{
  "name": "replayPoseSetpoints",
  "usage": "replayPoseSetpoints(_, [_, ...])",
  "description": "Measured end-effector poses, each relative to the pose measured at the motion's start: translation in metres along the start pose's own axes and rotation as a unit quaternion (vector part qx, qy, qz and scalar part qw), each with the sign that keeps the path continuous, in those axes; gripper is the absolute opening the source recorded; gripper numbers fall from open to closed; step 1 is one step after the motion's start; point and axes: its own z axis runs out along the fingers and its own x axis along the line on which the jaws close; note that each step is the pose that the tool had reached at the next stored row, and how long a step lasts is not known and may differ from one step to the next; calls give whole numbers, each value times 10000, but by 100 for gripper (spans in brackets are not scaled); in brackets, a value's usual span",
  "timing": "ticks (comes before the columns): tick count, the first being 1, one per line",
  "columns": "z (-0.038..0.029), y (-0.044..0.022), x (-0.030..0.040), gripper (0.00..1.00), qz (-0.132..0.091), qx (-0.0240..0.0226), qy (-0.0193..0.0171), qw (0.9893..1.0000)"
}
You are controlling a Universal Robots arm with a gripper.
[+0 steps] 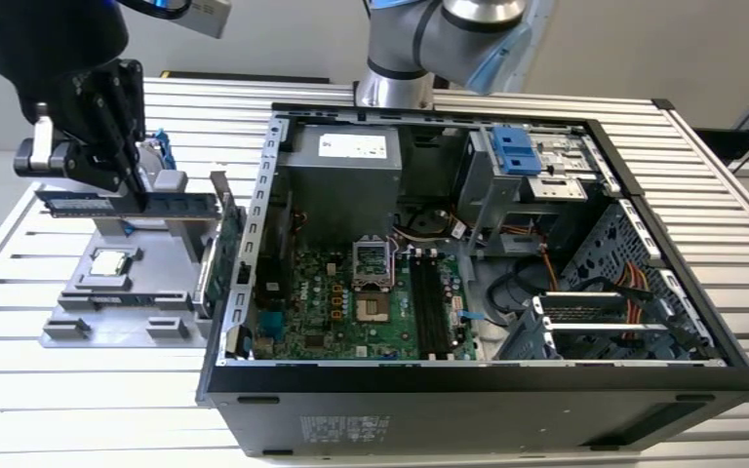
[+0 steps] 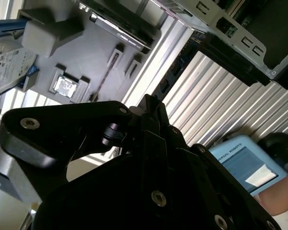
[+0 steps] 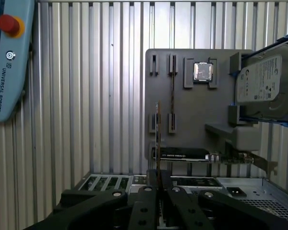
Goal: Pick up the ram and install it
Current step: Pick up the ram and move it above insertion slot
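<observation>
Slatted table (image 3: 86,96) below; gripper (image 3: 158,178) clamps ram (image 3: 158,136), edge-on in first wrist view, chips hidden.

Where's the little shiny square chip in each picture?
Exterior view: chip on the grey tray, at the exterior view's left of the computer case.
First wrist view: chip in a tray pocket beside the hard drive.
Second wrist view: chip in that pocket, hard drive nearby.
Shared landmark: the grey tray.

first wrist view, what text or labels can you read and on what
hard drive: white label, print too small to read.
pendant: white maker's lettering by the red button, left unquoted.
ram in the fingers: edge-on, face unreadable.
</observation>
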Motion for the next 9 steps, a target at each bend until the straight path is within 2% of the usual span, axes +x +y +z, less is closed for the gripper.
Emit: replayPoseSetpoints(9, [0,-43,0,0,0,0,0,10000])
